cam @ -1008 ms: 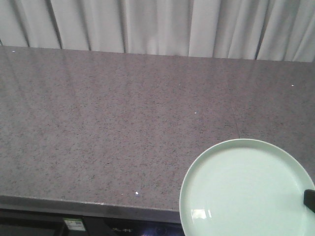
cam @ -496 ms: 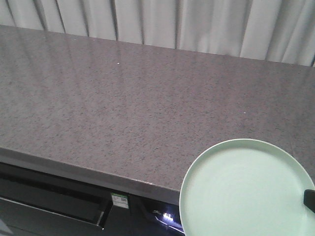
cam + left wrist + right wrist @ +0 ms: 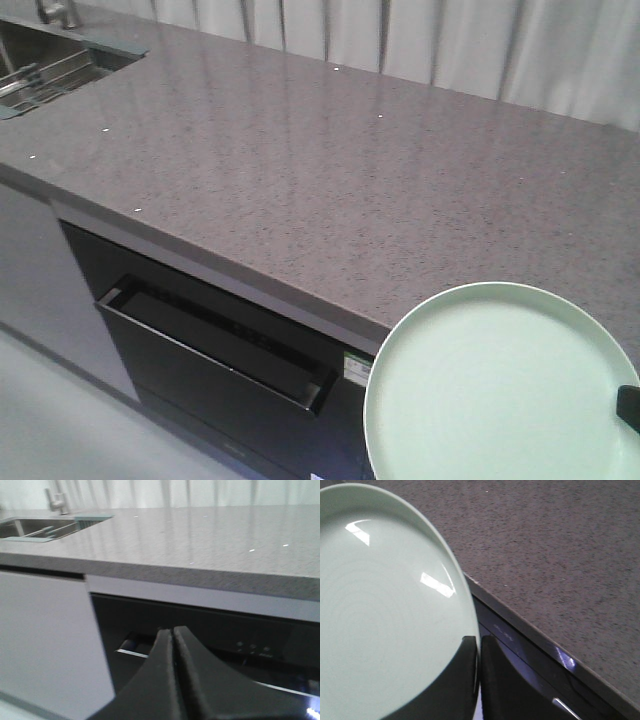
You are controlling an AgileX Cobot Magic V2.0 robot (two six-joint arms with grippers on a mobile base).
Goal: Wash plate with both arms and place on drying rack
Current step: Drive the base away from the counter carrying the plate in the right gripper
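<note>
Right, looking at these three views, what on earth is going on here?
A two-armed robot is carrying a pale mint-green plate. The right gripper is shut on the plate's rim, holding it in the air by the front edge of the speckled grey countertop. The left gripper is shut and empty, low in front of a black built-in appliance. The sink and wire drying rack sit at the counter's far left end, well away from the plate, which is not yet racked.
</note>
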